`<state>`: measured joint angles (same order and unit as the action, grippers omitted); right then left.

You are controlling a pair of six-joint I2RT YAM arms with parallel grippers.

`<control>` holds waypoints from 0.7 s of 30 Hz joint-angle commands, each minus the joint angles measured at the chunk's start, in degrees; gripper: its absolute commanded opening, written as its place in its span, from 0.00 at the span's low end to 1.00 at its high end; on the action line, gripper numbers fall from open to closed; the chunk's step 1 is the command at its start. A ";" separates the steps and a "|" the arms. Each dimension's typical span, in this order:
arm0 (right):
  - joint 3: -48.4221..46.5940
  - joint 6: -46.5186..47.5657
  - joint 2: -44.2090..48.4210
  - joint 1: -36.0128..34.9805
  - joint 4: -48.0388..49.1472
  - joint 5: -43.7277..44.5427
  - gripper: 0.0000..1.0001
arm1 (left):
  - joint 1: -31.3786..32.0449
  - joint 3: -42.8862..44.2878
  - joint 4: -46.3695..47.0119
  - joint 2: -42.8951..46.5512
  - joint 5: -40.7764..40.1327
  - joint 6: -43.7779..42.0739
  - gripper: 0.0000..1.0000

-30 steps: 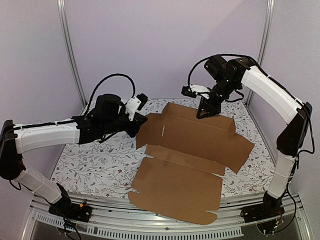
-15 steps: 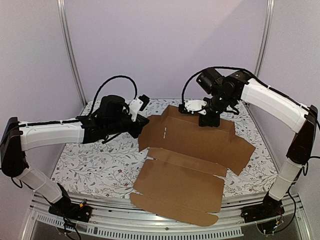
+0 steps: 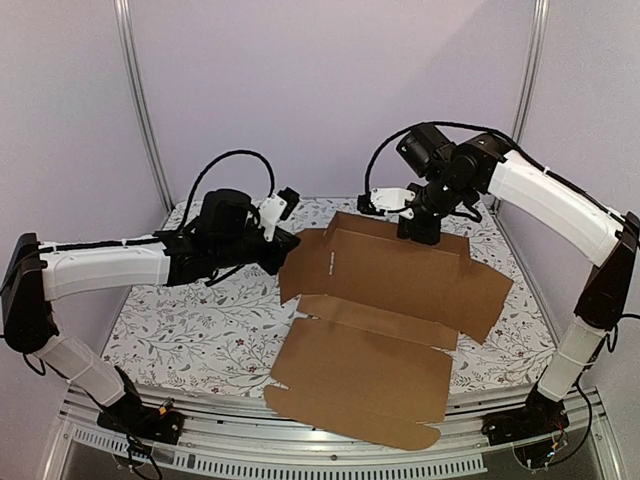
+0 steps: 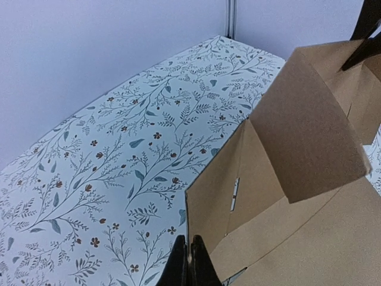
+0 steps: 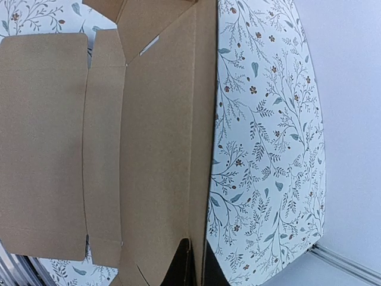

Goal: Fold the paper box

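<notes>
The paper box (image 3: 380, 300) lies unfolded on the floral table, a brown cardboard sheet with its front panel reaching over the near edge. My left gripper (image 3: 287, 243) is at its left side flap, which stands tilted up. In the left wrist view the fingers (image 4: 189, 259) are shut on that flap's (image 4: 238, 179) raised edge. My right gripper (image 3: 418, 236) is over the raised back wall. In the right wrist view its fingertips (image 5: 199, 265) pinch the top edge of that wall (image 5: 202, 119), one on each side.
The floral cloth (image 3: 190, 320) covers the table around the sheet. Metal frame posts (image 3: 140, 110) stand at the back corners before lilac walls. A metal rail (image 3: 230, 450) runs along the near edge between the arm bases.
My right gripper turned, came down onto the back wall and closed on its top edge. The sheet shifted slightly right. My left gripper stayed shut on the left flap.
</notes>
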<state>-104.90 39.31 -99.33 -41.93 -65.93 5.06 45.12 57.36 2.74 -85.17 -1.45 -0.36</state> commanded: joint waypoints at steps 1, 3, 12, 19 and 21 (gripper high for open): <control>3.92 1.60 2.16 -1.42 3.83 2.80 0.04 | 0.84 1.66 -0.29 -0.05 2.31 2.47 0.00; 7.28 3.22 3.12 -3.25 7.55 8.81 0.02 | 0.84 2.43 -0.95 -0.13 3.56 4.03 0.00; 19.72 12.22 6.63 -8.42 28.86 28.33 0.00 | 0.67 5.96 -2.56 -3.24 6.45 9.53 0.00; 23.48 15.57 6.78 -9.18 37.07 32.99 0.00 | 0.67 7.64 -4.91 -3.71 7.17 10.98 0.01; 23.05 14.57 7.27 -9.21 36.18 31.48 0.00 | 0.67 7.99 -6.02 -2.90 6.68 10.05 0.08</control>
<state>-81.97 52.53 -93.47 -50.63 -33.78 35.07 45.10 62.92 -2.46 -88.92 2.98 9.67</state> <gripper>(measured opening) 0.014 0.029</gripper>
